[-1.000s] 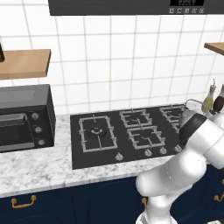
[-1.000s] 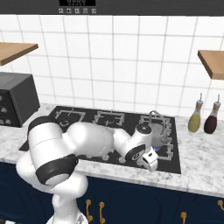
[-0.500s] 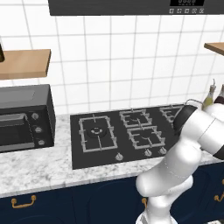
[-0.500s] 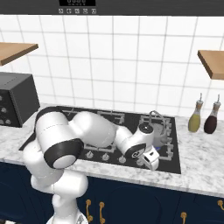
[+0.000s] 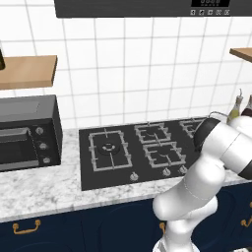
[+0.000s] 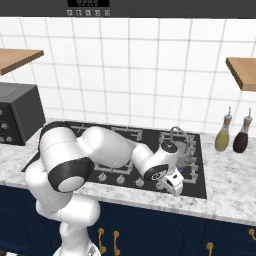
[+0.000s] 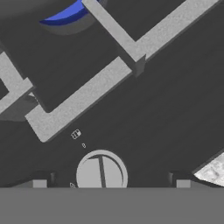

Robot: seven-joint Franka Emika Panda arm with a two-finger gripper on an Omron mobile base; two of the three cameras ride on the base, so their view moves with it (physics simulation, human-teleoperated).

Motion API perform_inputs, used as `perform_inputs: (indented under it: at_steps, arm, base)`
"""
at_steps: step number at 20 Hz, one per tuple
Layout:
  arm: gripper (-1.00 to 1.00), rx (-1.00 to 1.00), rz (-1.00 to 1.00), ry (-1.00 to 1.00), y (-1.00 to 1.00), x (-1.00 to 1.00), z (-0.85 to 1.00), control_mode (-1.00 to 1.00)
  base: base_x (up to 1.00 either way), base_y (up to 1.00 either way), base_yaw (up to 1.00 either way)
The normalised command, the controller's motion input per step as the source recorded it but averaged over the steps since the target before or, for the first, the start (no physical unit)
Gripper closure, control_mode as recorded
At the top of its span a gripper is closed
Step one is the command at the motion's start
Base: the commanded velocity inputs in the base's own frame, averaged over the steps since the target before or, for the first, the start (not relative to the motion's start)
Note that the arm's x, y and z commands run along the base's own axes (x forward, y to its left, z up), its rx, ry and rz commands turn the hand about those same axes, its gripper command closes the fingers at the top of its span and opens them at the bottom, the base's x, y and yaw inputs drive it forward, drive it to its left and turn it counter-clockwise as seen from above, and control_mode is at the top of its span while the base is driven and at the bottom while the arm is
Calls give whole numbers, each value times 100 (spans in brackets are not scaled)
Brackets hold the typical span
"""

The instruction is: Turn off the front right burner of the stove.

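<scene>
- Step: tool point(image 6: 175, 184) low over a silver knob point(image 7: 101, 169) at the stove's point(image 5: 98, 172) near right edge; fingers spread, 1 each side.
- Front right burner point(image 7: 65, 15) lit blue, just beyond.
- Next: drop, pinch knob, twist off.

Two rear base views sharing the stove point(image 5: 123, 170), close hand view onto knob point(image 7: 101, 168)

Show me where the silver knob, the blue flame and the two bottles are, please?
silver knob point(image 7: 101, 169): hand view, on its round face beside the ridge.
blue flame point(image 7: 65, 15): hand view, on the blue arc at top.
two bottles point(image 6: 223, 137): right base view, on the yellow bottle's body.
</scene>
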Motion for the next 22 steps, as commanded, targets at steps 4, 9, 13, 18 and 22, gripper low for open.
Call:
perform_inputs:
  at_steps: [4, 9, 13, 18, 22]
  arm:
    - [-100, 0, 0, 0, 4, 0, 0, -100]
    - [100, 0, 0, 0, 0, 0, 0, -100]
    - [100, 0, 0, 0, 0, 0, 0, -100]
    - [100, 0, 0, 0, 0, 0, 0, -100]
    - [100, 0, -10, 2, 0, 0, 0, -100]
  base:
    - [0, 0, 0]
    - [0, 0, 0]
    - [0, 0, 0]
    - [0, 0, 0]
    - [0, 0, 0]
